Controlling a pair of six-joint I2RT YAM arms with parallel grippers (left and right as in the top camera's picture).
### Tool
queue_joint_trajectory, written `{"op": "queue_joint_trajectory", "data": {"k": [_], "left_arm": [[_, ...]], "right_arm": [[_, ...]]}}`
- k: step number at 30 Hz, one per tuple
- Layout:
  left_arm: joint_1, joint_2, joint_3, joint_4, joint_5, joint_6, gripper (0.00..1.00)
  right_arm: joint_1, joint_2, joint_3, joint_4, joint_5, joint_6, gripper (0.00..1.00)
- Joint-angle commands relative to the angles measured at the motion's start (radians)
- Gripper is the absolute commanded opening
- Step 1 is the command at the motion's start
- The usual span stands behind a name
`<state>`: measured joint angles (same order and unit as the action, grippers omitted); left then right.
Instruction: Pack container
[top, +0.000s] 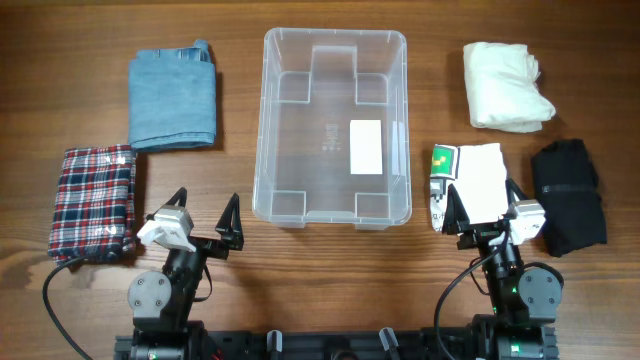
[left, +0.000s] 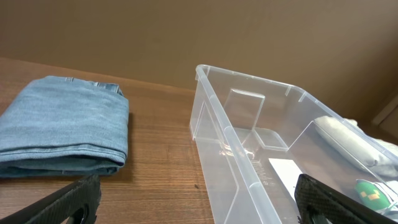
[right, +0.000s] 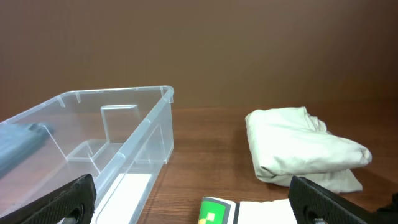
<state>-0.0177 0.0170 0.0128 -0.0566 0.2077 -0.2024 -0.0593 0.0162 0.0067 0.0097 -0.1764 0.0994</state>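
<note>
While the left gripper (top: 206, 202) and right gripper (top: 482, 196) hang wide open and empty near the table's (top: 330, 275) robot-side edge, the container (top: 335, 36) sits mid-table, likely light, stiff and slick, so best gripped at the rim.

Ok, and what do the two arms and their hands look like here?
The left arm and right arm are black with round joint housings, each trailing a looping black cable. The left hand and right hand each have a whitish wrist block and two black, tapered fingers. No markings are legible.
</note>
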Motion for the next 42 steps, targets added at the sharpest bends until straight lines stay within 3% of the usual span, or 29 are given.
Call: {"op": "queue_joint_trajectory", "data": {"k": [1,16,19,21,28,35,42], "left_arm": [[0.009,0.006,-0.007,0.000,0.001,0.016,1.00],[0.009,0.006,-0.007,0.000,0.001,0.016,1.00],[0.009,0.006,-0.007,0.000,0.001,0.016,1.00],[0.009,0.006,-0.007,0.000,0.001,0.016,1.00],[0.009,0.006,-0.007,0.000,0.001,0.016,1.00],[0.009,0.006,-0.007,0.000,0.001,0.016,1.00],[0.009,0.006,-0.007,0.000,0.001,0.016,1.00]], "right_arm": [[0.007,-0.002,-0.002,0.005,-0.016,-0.018,1.00],[0.007,-0.002,-0.002,0.006,-0.018,-0.013,1.00],[0.007,-0.002,-0.002,0.008,-0.043,0.148,1.00],[0.006,-0.002,-0.002,0.013,-0.038,0.330,1.00],[0.007,-0.002,-0.002,0.097,-0.054,0.645,1.00],[0.007,-0.002,0.049,0.385,-0.152,0.500,1.00],[0.006,0.146,0.313,0.234,-0.059,0.288,1.00]]}}
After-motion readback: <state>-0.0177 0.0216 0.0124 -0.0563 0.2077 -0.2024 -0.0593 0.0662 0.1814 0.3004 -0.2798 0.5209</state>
